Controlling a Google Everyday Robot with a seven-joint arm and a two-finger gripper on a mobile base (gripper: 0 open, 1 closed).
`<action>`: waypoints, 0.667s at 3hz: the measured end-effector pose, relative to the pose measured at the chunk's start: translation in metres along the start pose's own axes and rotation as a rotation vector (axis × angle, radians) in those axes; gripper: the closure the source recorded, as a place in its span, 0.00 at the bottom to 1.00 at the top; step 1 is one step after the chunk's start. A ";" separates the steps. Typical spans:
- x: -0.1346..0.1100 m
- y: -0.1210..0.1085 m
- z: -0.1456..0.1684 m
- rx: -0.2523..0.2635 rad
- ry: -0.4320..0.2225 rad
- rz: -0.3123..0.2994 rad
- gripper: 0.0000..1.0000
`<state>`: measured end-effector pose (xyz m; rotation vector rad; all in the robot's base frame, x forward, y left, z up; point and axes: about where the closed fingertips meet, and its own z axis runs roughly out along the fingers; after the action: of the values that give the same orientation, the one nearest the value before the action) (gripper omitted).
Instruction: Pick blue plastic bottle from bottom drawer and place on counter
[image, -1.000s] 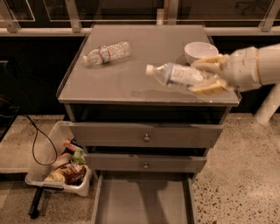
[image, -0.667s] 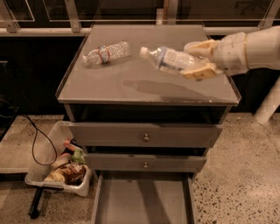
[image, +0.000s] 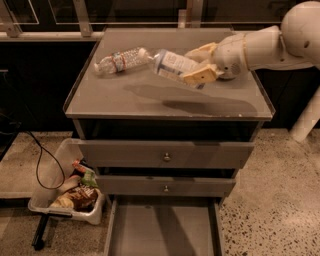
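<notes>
The blue plastic bottle (image: 172, 64) has a pale blue-white label and lies on its side in my gripper (image: 199, 63), cap end pointing left. My gripper is shut on the bottle and holds it above the counter (image: 125, 95), over its middle back part; a shadow lies on the counter below. The arm reaches in from the right. The bottom drawer (image: 162, 230) is pulled open at the foot of the cabinet and holds nothing that shows.
A crinkled clear bottle (image: 121, 60) with a reddish-blue band lies on the counter's back left. Two knobbed drawers (image: 165, 155) sit slightly open. A white bin (image: 70, 192) with snack packets and a black cable stand on the floor at left.
My gripper has carried the blue plastic bottle up and to the left over the counter, toward the crinkled bottle. The white bowl at the back right is now hidden behind the arm.
</notes>
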<state>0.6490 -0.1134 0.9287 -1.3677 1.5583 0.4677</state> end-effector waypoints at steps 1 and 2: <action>-0.005 0.007 0.029 -0.063 -0.007 0.028 1.00; 0.000 0.009 0.050 -0.092 0.012 0.047 1.00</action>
<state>0.6616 -0.0708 0.9031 -1.4080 1.5987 0.5668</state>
